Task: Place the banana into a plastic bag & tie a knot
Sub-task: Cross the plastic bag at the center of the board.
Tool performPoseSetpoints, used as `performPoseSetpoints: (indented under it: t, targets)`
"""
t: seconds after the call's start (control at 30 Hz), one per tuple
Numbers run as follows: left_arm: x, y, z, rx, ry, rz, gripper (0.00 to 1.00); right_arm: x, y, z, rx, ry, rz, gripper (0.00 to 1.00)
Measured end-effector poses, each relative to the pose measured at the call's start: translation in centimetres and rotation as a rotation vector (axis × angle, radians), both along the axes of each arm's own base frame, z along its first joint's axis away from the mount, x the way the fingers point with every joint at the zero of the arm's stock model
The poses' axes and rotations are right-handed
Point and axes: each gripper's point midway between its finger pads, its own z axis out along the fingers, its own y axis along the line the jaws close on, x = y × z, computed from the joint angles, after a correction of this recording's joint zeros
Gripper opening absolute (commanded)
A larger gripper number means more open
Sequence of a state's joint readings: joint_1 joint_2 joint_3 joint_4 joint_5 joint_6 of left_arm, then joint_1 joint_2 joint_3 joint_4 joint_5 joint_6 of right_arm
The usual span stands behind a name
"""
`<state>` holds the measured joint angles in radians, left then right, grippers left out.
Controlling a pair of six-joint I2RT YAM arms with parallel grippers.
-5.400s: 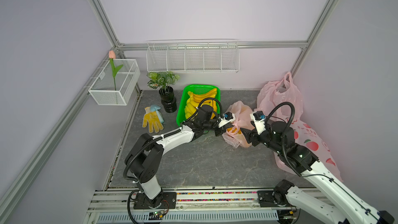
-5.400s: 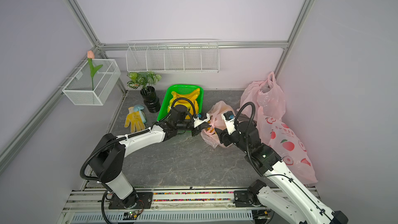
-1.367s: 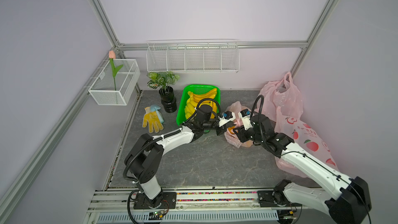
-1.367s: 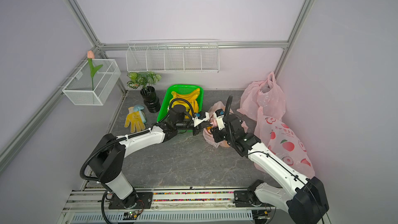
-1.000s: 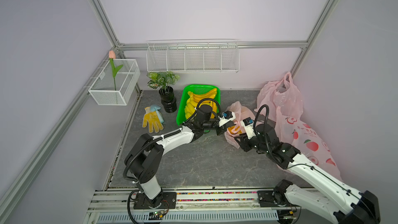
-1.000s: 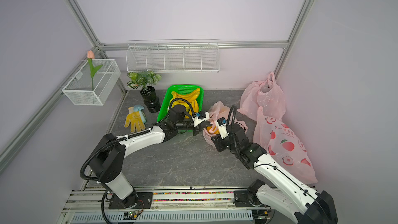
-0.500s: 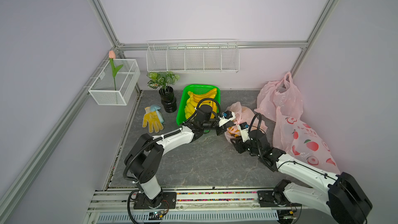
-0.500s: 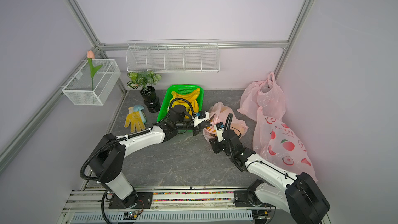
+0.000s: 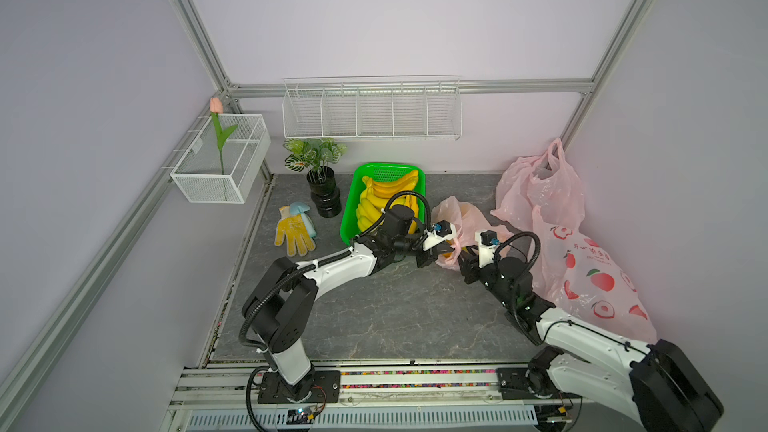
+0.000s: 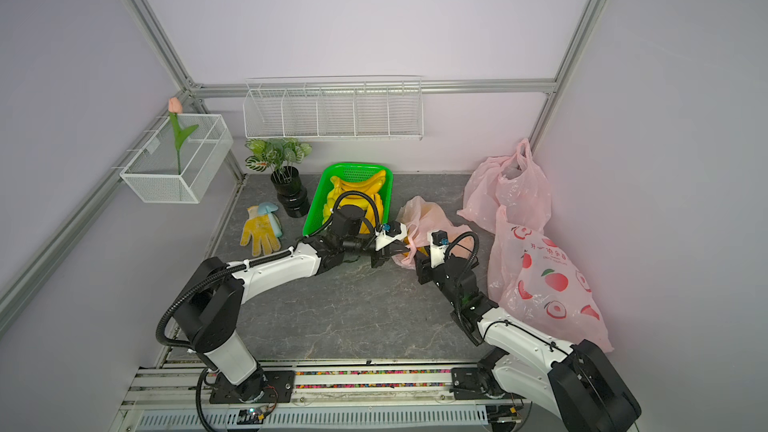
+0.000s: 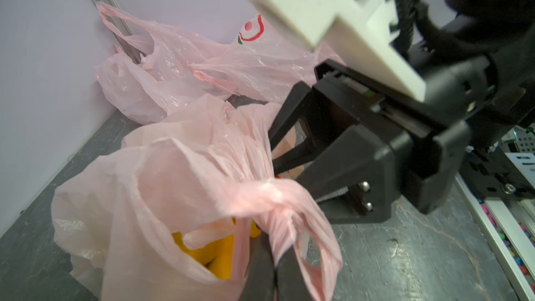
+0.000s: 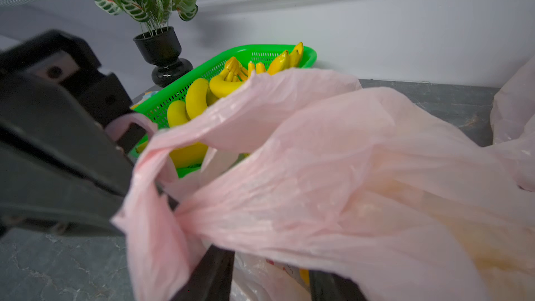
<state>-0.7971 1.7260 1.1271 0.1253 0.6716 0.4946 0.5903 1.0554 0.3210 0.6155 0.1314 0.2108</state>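
My left gripper [image 11: 275, 256] hasn't budged in the last seconds. It is clamped tight on the twisted handle [image 11: 278, 207] at the pink bag's [image 9: 461, 218] 7 o'clock edge. The right gripper [image 9: 464, 258] has come off the bag's top and sunk to its 6 o'clock side, jaws part open with film draped across them. The banana [image 11: 214, 253] lies inside the bag, at 4 o'clock from the green basket [image 9: 347, 218].

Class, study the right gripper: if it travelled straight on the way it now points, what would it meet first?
The pink plastic bag holding the banana: its gathered film lies directly before the open jaws of the right gripper. The left gripper sits just beyond, though depth is unclear.
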Motion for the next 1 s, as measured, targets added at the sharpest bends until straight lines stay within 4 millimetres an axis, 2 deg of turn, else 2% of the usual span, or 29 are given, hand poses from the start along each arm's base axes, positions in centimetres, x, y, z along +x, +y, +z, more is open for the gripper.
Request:
performPoseSetpoints:
  t: [0.4,0.53,0.77,1.0]
  targets:
    - [1.4,0.3,-2.5,0.089,-0.027,0.068,0.15,-0.2,0.5,0.7,0.021,-0.024,0.031,0.42]
    - [2.0,0.4,-3.1,0.109,-0.03,0.099,0.09,-0.3,0.8,0.8,0.026,-0.025,0.049,0.42]
    - [2.9,0.2,-2.4,0.089,-0.068,0.138,0.02,-0.6,0.7,0.8,0.023,-0.019,0.056,0.44]
    - [3.1,0.3,-1.8,0.081,-0.089,0.152,0.01,-2.7,-0.2,2.9,-0.003,-0.027,0.084,0.52]
